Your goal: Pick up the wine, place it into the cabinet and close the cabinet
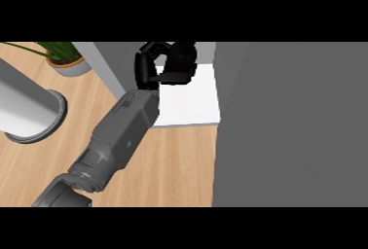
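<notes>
The hand (161,65) is curled around the wine (185,57), holding it upright over the white floor of the cabinet (191,99).

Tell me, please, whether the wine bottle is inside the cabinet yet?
Inside. The left hand holds the dark wine bottle over the cabinet's white shelf, fingers curled round it, with the door open.

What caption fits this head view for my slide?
Left hand curled round the dark wine bottle, reaching into the open cabinet, door still open.
</notes>
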`<control>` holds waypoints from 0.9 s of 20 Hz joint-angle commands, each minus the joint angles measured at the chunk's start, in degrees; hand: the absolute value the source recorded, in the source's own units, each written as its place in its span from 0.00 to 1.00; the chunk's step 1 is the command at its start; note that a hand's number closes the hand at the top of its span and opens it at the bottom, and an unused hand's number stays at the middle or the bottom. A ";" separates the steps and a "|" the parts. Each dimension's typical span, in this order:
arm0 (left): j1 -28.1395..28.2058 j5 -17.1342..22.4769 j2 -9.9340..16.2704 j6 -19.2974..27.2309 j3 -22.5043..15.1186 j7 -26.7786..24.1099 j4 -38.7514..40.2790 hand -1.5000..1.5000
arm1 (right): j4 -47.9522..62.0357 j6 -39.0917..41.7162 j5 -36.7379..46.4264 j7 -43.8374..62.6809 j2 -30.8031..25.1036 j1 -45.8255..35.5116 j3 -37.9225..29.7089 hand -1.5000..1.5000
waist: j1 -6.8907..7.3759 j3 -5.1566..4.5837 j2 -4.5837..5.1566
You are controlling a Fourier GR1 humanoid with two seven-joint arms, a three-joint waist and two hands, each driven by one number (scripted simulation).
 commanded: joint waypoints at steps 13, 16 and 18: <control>-2.76 1.82 0.06 0.34 3.36 -3.83 9.79 1.00 | -2.20 0.37 -3.72 -0.27 -0.93 -0.13 -1.25 0.00 | -0.79 -0.14 0.72; -1.42 0.81 1.21 -1.35 2.67 -3.73 10.83 0.00 | -5.37 -1.26 -1.21 0.92 1.22 2.01 2.24 0.00 | -0.44 -0.18 0.52; -2.51 1.13 0.06 1.27 2.42 -4.22 11.11 0.00 | -2.12 -1.65 -3.03 2.02 -0.86 -2.54 -1.22 0.00 | -0.68 -0.19 0.64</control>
